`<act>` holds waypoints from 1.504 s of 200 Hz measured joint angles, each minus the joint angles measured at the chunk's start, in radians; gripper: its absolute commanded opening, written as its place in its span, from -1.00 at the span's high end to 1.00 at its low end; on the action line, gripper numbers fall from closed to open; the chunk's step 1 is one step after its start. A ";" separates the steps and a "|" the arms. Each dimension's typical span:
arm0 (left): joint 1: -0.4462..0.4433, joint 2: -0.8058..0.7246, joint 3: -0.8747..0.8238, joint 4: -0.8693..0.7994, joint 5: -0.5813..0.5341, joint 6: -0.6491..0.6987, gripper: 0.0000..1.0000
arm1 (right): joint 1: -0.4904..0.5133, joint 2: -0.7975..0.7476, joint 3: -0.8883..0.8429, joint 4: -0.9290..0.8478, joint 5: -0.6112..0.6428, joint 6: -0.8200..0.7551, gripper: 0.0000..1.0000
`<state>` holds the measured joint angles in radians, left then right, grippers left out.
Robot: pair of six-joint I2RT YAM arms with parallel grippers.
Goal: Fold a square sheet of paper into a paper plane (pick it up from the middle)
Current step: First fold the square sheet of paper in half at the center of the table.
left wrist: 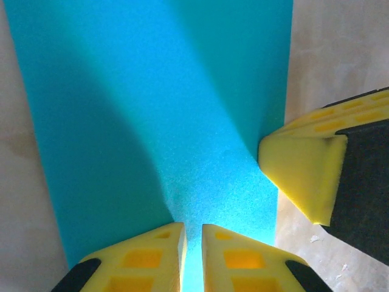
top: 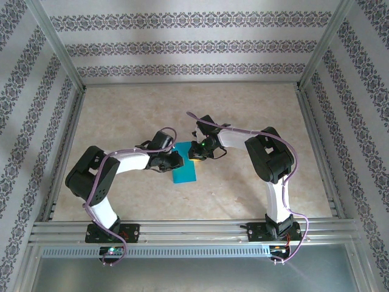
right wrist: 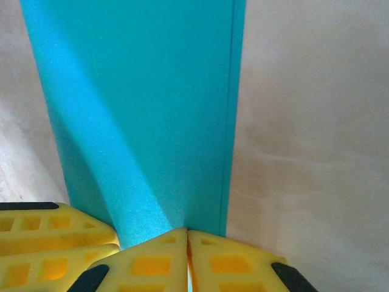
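Note:
The square sheet of paper [top: 186, 173] lies flat on the table as a narrow teal rectangle, folded double; its two layered edges [right wrist: 230, 121] run side by side in the right wrist view. My left gripper [top: 177, 160] rests tips-down on the sheet [left wrist: 152, 109], its jaws [left wrist: 193, 226] nearly together with a thin slit of teal between them. My right gripper [top: 199, 153] has its jaws [right wrist: 187, 231] closed tip to tip, pressing on the sheet [right wrist: 146, 109] close to its long edge. Each gripper's yellow fingers show in the other's view: right fingers [left wrist: 304, 170], left fingers [right wrist: 48, 237].
The beige tabletop [top: 243, 109] stretches all around the sheet. Aluminium frame rails [top: 182, 228] run along the near edge, and patterned walls [top: 182, 48] close the back and sides. Both arms bend inward so their wrists meet over the sheet.

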<state>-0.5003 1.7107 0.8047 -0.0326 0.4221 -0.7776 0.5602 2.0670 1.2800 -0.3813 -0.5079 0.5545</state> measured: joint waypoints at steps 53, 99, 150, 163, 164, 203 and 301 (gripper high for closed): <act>0.038 -0.084 -0.120 0.051 0.041 0.038 0.68 | -0.002 0.002 0.000 0.000 -0.006 0.000 0.78; 0.044 -0.178 -0.143 -0.093 0.036 0.097 0.67 | -0.002 0.002 0.000 0.000 -0.006 0.000 0.78; 0.037 -0.208 -0.072 -0.087 0.088 0.044 0.68 | -0.002 0.002 0.000 0.000 -0.006 0.000 0.77; 0.023 -0.170 -0.047 -0.066 0.097 0.027 0.68 | -0.002 0.003 0.000 0.000 -0.007 0.000 0.77; 0.021 -0.164 -0.044 -0.064 0.098 0.024 0.68 | -0.002 0.003 0.000 0.000 -0.007 0.000 0.77; -0.002 -0.047 -0.035 -0.047 0.103 0.003 0.68 | -0.002 0.004 0.000 0.000 -0.007 0.000 0.77; -0.002 -0.067 -0.096 -0.011 0.128 0.103 0.69 | -0.002 0.004 0.001 0.000 -0.008 0.000 0.79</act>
<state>-0.5022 1.6436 0.7086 -0.0441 0.5499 -0.6746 0.5579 2.0712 1.2808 -0.3809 -0.5156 0.5545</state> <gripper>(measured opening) 0.157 0.112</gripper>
